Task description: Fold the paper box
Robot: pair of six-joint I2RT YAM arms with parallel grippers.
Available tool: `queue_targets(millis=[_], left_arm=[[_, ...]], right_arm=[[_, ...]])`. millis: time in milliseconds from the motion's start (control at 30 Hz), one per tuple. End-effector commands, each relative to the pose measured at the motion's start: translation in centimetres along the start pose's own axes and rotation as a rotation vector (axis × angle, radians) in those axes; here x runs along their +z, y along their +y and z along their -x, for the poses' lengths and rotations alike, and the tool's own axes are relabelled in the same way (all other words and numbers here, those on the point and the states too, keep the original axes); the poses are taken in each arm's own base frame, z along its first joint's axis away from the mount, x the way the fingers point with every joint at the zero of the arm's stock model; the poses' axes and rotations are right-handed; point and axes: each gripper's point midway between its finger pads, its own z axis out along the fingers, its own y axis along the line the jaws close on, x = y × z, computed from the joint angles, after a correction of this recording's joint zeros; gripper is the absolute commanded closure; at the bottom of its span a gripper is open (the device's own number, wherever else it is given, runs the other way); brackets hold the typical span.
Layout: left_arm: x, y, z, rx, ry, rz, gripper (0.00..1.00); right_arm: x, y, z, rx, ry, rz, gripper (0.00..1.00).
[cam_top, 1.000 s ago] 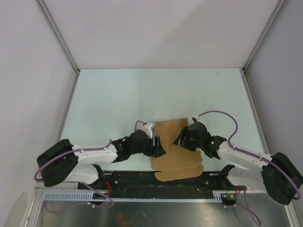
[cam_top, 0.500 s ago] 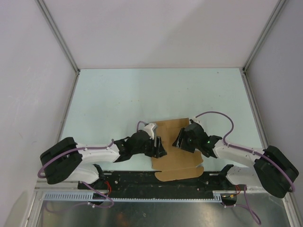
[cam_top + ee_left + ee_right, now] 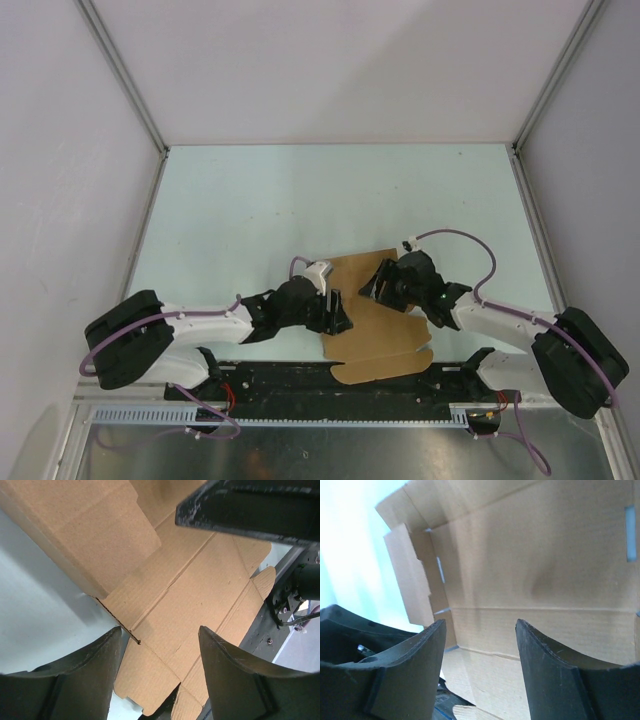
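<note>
Where the arms were bolted: a black rail ran along the near edge of the desk, and the near tabs of the paper box lay over it.
Paper box: a creased brown sheet, mostly flat, at the near middle of the desk between the two arms.
Left fingers: spread apart at the sheet's left edge, with nothing pinched between them.
Right fingers: likewise parted over the sheet's far right part, holding nothing; whether they touched it could not be told.
Far desk: pale green, bounded by white walls.
</note>
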Motion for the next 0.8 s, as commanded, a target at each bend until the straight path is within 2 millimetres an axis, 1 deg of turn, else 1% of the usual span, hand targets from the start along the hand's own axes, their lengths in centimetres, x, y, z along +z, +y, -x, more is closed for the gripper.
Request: queue_targets(millis=[0, 67, 133, 167, 233, 300, 500, 533, 600, 667, 767], left_arm=[[0.2, -1.5, 1.4, 0.008, -0.046, -0.036, 0.32], [0.2, -1.4, 1.3, 0.007, -0.043, -0.035, 0.32], [0.2, -1.4, 1.3, 0.007, -0.043, -0.035, 0.33], [0.2, -1.4, 1.3, 0.007, -0.043, -0.035, 0.33], [0.2, -1.4, 1.2, 0.007, -0.042, -0.034, 0.33], [0.2, -1.3, 1.2, 0.008, -0.041, -0.032, 0.33], [0.2, -1.3, 1.2, 0.008, -0.042, -0.034, 0.33], [0.2, -1.3, 1.2, 0.008, -0.042, -0.034, 0.33], [0.2, -1.3, 1.2, 0.008, -0.042, -0.034, 0.33], [0.2, -1.3, 1.2, 0.010, -0.042, -0.034, 0.33], [0.2, -1.2, 1.1, 0.007, -0.040, -0.031, 0.33]], right_arm=[[0.0, 3.0, 1.8, 0.007, -0.035, 0.139, 0.36], [-0.2, 3.8, 2.2, 0.015, -0.042, 0.171, 0.34], [0.1, 4.1, 2.3, 0.020, -0.036, 0.188, 0.32], [0.0, 4.7, 2.3, 0.019, -0.026, 0.221, 0.32], [0.7, 4.6, 2.1, 0.028, -0.004, 0.219, 0.30], [1.0, 5.3, 2.1, 0.020, 0.011, 0.248, 0.30], [2.4, 6.3, 1.9, 0.029, 0.048, 0.316, 0.29], [2.4, 7.0, 2.2, 0.027, 0.036, 0.346, 0.28], [2.5, 7.4, 2.1, 0.032, 0.048, 0.372, 0.29], [2.4, 8.2, 2.4, 0.027, 0.038, 0.411, 0.30], [2.6, 8.7, 2.7, 0.033, 0.035, 0.434, 0.34]])
